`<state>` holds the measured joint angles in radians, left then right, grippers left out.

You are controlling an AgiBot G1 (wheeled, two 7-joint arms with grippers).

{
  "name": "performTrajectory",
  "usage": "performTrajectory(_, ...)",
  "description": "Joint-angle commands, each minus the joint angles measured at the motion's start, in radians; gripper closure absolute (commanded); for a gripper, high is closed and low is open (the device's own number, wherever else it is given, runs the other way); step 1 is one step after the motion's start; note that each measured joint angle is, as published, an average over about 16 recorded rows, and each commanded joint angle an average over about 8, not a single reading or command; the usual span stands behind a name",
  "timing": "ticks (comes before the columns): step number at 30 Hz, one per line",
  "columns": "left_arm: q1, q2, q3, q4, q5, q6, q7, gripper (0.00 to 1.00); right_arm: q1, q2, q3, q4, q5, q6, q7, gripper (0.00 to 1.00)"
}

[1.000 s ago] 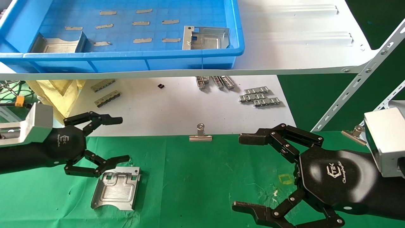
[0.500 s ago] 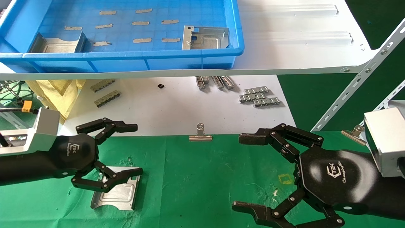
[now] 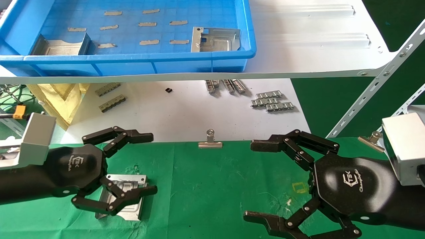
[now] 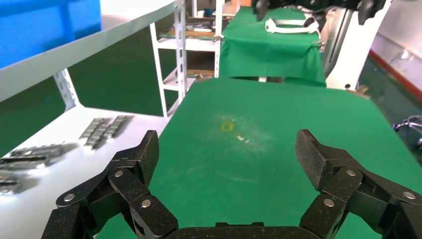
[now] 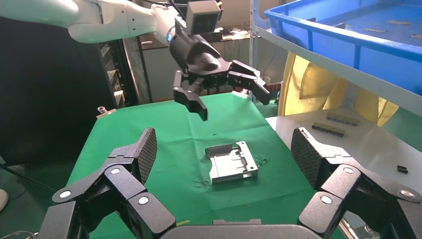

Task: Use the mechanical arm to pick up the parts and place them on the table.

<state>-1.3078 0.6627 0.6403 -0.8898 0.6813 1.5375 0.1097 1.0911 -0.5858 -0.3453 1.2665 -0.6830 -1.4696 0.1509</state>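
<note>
One silvery stamped part lies flat on the green table; it also shows in the right wrist view. My left gripper is open and empty, and its lower fingers cover part of the plate in the head view. The right wrist view shows the left gripper hanging clear above the plate. The left wrist view shows its own gripper over bare green cloth. Two more parts lie in the blue tray. My right gripper is open and empty over the table's right side.
The blue tray stands on a white shelf board above the table, with a slanted shelf strut at the right. Binder clips hold the cloth edge. Small grey linked strips lie on the white sheet behind.
My left gripper has moved to the right, and its lower fingers now cross over the plate on the cloth. The plate and the right arm have not moved.
</note>
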Motion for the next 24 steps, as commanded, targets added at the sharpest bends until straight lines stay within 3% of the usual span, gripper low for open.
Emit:
performTrajectory(1, 0.019, -0.004, -0.029, -0.032, 0.004, -0.003, -0.024, 0.00, 0.000, 0.000, 0.000, 0.000, 0.000, 0.000, 0.000, 0.00)
performTrajectory(24, 0.221, -0.049, -0.341, -0.373, 0.047, -0.040, -0.281, 0.00, 0.000, 0.000, 0.000, 0.000, 0.000, 0.000, 0.000, 0.00)
